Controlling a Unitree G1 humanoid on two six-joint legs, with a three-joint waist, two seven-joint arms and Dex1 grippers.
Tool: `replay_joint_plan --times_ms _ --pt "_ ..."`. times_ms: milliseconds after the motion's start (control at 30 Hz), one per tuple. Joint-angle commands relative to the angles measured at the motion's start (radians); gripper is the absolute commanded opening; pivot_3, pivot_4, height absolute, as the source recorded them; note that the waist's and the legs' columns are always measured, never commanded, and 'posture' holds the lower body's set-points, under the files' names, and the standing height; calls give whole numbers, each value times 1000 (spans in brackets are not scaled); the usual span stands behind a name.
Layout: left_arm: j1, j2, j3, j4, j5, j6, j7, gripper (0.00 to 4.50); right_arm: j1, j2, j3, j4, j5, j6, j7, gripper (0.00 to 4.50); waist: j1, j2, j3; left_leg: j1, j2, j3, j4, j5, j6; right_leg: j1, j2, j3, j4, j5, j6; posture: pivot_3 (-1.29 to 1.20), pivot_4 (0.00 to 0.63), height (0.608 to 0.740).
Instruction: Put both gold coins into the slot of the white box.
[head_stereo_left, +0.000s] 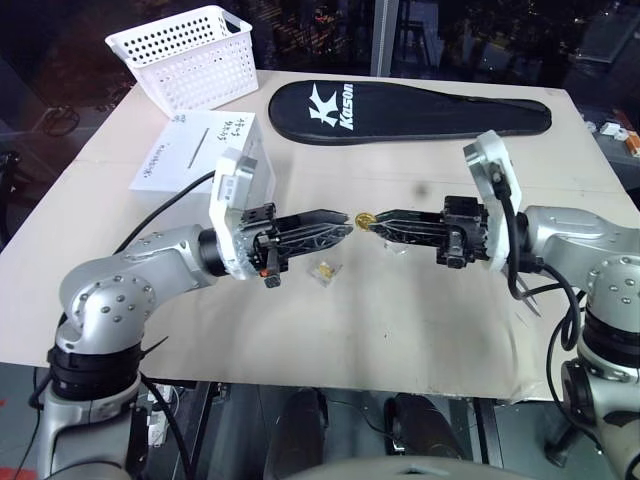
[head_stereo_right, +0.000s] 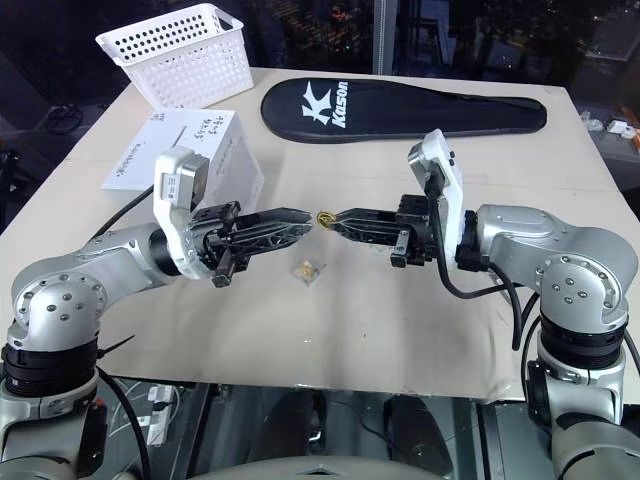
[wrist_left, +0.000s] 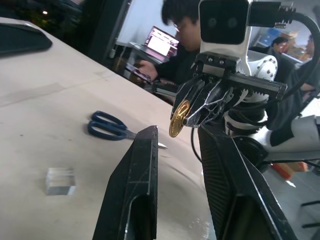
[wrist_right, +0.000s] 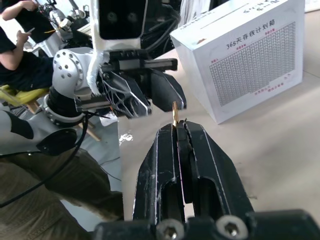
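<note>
**A:** Where do you have the first gold coin?

**B:** Near the middle of the left eye frame, raised over the table. Your right gripper reaches in from the right and pinches it at the fingertips, jaws clamped on the coin. The right wrist view shows it edge-on, sticking up between the closed fingers.

**A:** And your left gripper?

**B:** It comes in from the left, tip to tip with the right one. In the left wrist view its jaws stand apart, and the coin sits beyond them; they grip nothing that you can see.

**A:** The other coin?

**B:** A small gold speck lies on the table just below the left gripper, apparently inside a clear case; you can't tell more.

**A:** The white box?

**B:** Upper left of the frame, behind your left arm, slot in its handwritten top face. A white basket stands above it; a black racket cover lies across the top centre. Scissors show in the left wrist view.
</note>
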Motion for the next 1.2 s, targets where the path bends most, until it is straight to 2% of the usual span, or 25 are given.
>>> replay_joint_plan --times_ms 33,400,433,500,800,900,967,1000,1033,1133,1167,1200 --pt "-18 -1 7 -8 3 -4 -14 1280 -17 -3 5 -34 36 -27 -13 0 0 0 0 0 0 0 0 0 0 0 0 0 0 0 0 0 150 740" --pt "-25 -13 1 -5 11 -2 -33 1280 -31 -4 43 -26 72 -55 -32 0 0 0 0 0 0 0 0 0 0 0 0 0 0 0 0 0 150 740" --pt "-25 -13 0 -4 10 0 -38 711 -32 -1 46 -26 75 -56 -34 0 0 0 0 0 0 0 0 0 0 0 0 0 0 0 0 0 150 740" --pt "-23 -9 -5 -5 11 2 -58 11 -33 3 52 -26 79 -60 -38 0 0 0 0 0 0 0 0 0 0 0 0 0 0 0 0 0 150 740" --pt "-16 -8 3 -1 4 12 -77 11 -27 32 59 -27 116 -94 -56 0 0 0 0 0 0 0 0 0 0 0 0 0 0 0 0 0 150 740" --pt "-14 -4 37 9 -23 17 -60 0 -32 37 64 -30 90 -122 -51 841 -1 0 0 0 0 0 0 0 0 0 0 0 0 0 0 0 150 740" --pt "-12 0 81 18 -70 24 -34 0 -23 21 71 -38 71 -134 -43 1762 0 0 1 0 0 0 0 0 0 0 0 0 0 0 0 0 150 740" --pt "-12 4 107 22 -105 32 -12 0 -17 8 66 -39 68 -140 -37 2495 0 0 1 -1 0 0 0 0 0 0 0 0 0 0 0 0 150 740" --pt "-9 15 136 24 -133 37 11 0 -14 -9 58 -39 69 -143 -33 2495 0 0 1 -1 0 0 0 0 0 0 0 0 -1 0 0 0 150 740" --pt "2 53 225 26 -228 42 112 0 -22 -59 3 -28 90 -156 -32 3785 0 -1 2 -1 0 -1 0 0 0 0 -1 0 -1 0 0 0 150 740" --pt "0 65 259 38 -259 36 172 0 -27 -79 -10 -27 93 -162 -27 4374 0 -1 2 -1 0 -1 0 0 0 0 -1 0 -1 0 0 0 150 740" --pt "-1 75 283 50 -280 32 213 0 -32 -91 -13 -27 93 -168 -26 4456 0 -1 2 0 0 -2 0 0 0 0 -1 0 -1 0 0 0 150 740"
